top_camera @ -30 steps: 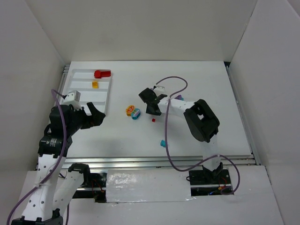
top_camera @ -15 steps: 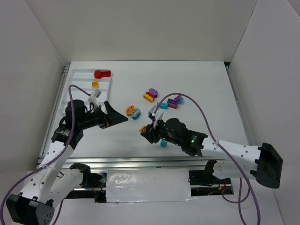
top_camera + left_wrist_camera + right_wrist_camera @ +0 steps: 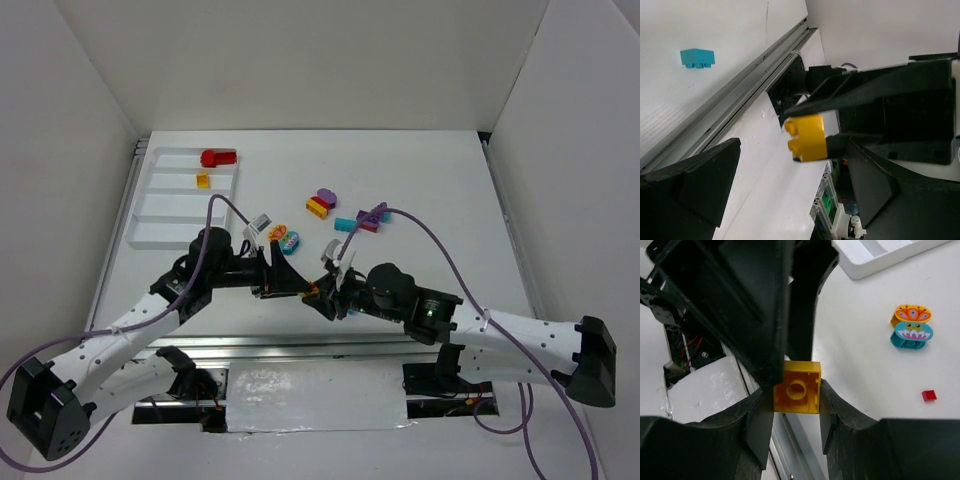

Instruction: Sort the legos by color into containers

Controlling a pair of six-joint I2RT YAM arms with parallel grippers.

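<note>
My right gripper [image 3: 322,296] is shut on a yellow square brick [image 3: 796,387], which it holds above the table's near edge. The brick also shows in the left wrist view [image 3: 808,138]. My left gripper [image 3: 292,283] is open and faces the right one, with its jaws on either side of the brick; I cannot tell whether they touch it. The white tray [image 3: 170,215] lies at the far left, with a red brick [image 3: 217,157] and a yellow brick [image 3: 203,181] in its compartments.
Loose legos lie mid-table: an orange and teal rounded pair [image 3: 284,238], a yellow and purple pair [image 3: 321,202], a teal brick [image 3: 345,224] and purple bricks [image 3: 372,217]. A tiny red piece [image 3: 928,395] and a teal brick [image 3: 697,57] lie nearer. The metal rail runs along the near edge.
Both arms have swung inward and met near the front edge. The right gripper lifted the yellow brick and brought it toward the near edge, and the open left gripper has moved right up to it.
</note>
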